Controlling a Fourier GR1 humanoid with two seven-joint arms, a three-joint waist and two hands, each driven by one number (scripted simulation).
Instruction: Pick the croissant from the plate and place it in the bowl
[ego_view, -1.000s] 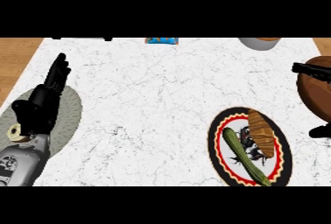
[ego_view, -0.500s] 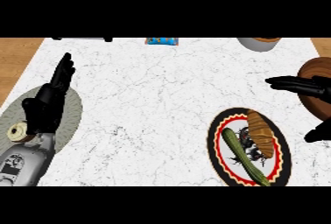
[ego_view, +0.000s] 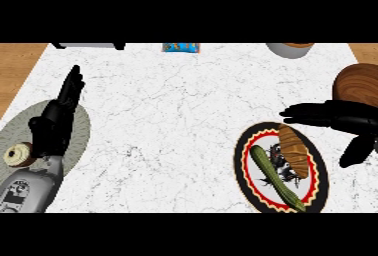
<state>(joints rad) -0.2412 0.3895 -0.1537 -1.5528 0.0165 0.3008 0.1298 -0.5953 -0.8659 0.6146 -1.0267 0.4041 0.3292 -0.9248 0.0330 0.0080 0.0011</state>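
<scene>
- Your right hand (ego_view: 336, 119) comes in from the right edge with its fingers stretched out straight toward the left and its thumb hanging down toward the near side; it is open and grips nothing.
- The fingertips of that hand sit just above the far end of the croissant (ego_view: 293, 145); you cannot tell from this view whether they touch it.
- The croissant lies on the plate (ego_view: 249, 186), in its far right part, long axis running near to far.
- Beside the croissant on the same plate lies a long green vegetable (ego_view: 275, 178), slanting from the plate's left middle toward its near right rim.
- The plate is white with a black picture in the centre, a red and pale ring and a black rim, and stands on the white marbled worktop (ego_view: 177, 115) at the near right.
- The brown wooden bowl (ego_view: 357, 85) shows at the right edge, on the far side of your right hand, partly cut off by the frame.
- Your left hand (ego_view: 55, 122) is at the left, fingers straight and pointing toward the far side, open and holding nothing.
- It lies over a grey round mat (ego_view: 77, 132) at the worktop's near left corner.
- A small pale ring-shaped thing (ego_view: 19, 154) lies on that mat, just left of your left forearm.
- At the far edge you see a blue packet (ego_view: 181, 47), a grey round vessel (ego_view: 289, 50) and a dark object (ego_view: 88, 46), all cut off by the frame.
</scene>
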